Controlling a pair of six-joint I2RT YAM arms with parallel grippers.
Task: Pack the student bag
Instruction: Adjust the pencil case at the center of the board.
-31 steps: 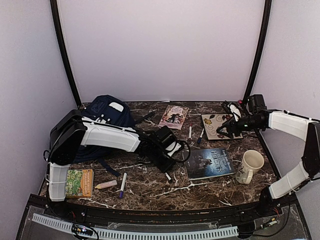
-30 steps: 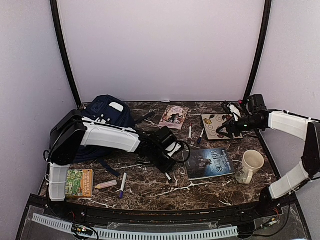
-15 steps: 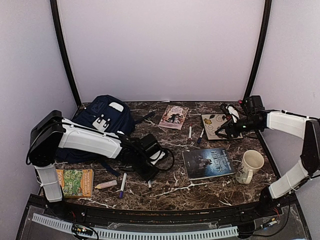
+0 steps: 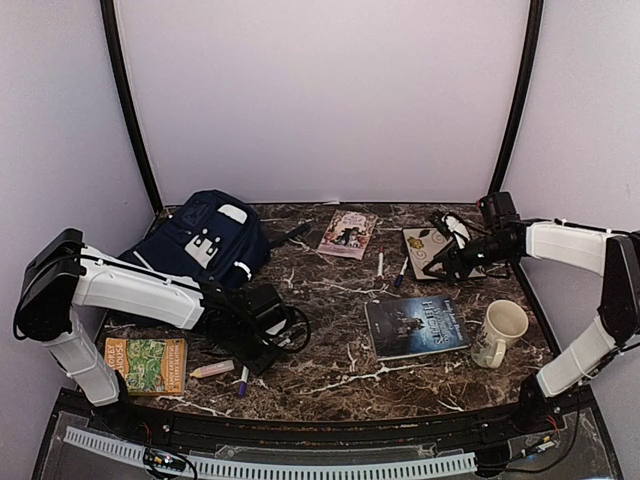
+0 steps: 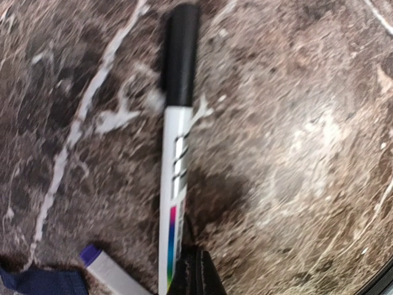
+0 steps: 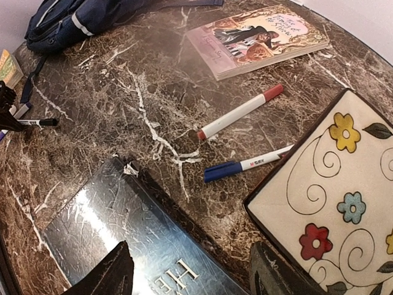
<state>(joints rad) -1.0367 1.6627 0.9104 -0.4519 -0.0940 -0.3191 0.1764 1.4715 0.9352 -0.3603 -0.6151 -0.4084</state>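
Note:
The navy student bag (image 4: 205, 240) lies at the back left, and its edge shows in the right wrist view (image 6: 80, 18). My left gripper (image 4: 258, 352) is low over the table in front of the bag, shut beside a white marker with a black cap (image 5: 175, 153). One dark fingertip (image 5: 193, 273) shows against the marker's barrel. My right gripper (image 4: 445, 262) is open and empty, its fingers (image 6: 104, 273) over the corner of a dark hardback book (image 4: 415, 325) and next to a flowered plate (image 6: 331, 184).
A purple-capped marker (image 4: 243, 378), a highlighter (image 4: 212, 369) and a green book (image 4: 147, 363) lie at the near left. A pink book (image 4: 347, 232), a red marker (image 6: 239, 112) and a blue marker (image 6: 245, 165) lie mid-back. A mug (image 4: 500, 332) stands near right.
My left arm has drawn back to the left and nearer, pushing the black-capped marker with it. My right gripper has shifted slightly left over the plate's edge.

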